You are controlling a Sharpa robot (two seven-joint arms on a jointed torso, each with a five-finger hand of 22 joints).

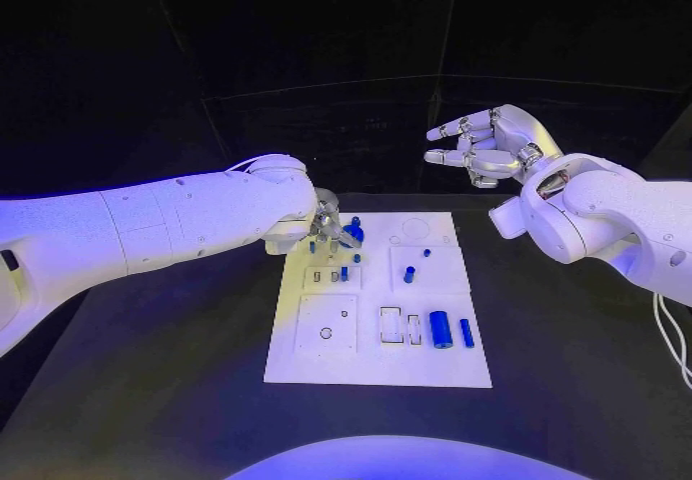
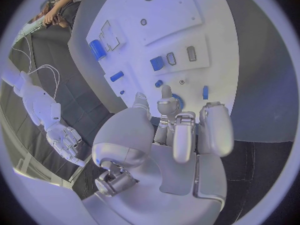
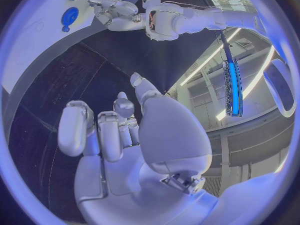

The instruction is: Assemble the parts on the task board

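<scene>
Parts (image 1: 440, 329) in blue lie scattered over the task board (image 1: 433, 375), a flat white plate lying lengthwise in the middle of the black desk (image 1: 159, 400): a stubby cylinder and a slimmer rod near the board's near right corner, small pegs around its middle, and a cluster at the far left corner. The left hand (image 1: 329, 235) hangs over that far left cluster, fingers pointed down at a round blue piece (image 2: 177, 101); whether it pinches anything cannot be told, as the fingertips hide the contact. The right hand (image 1: 483, 148) is raised well apart from the board beyond its far right corner, fingers loosely curled and apart, holding nothing.

The step looks like seating or picking a piece at that corner. To do it well, the left hand should come straight down and keep the piece upright over its recess, since smooth, hard plastic may slip or tilt. The board is matt with shallow rectangular and round cut-outs; the parts look glossy and rigid.
</scene>
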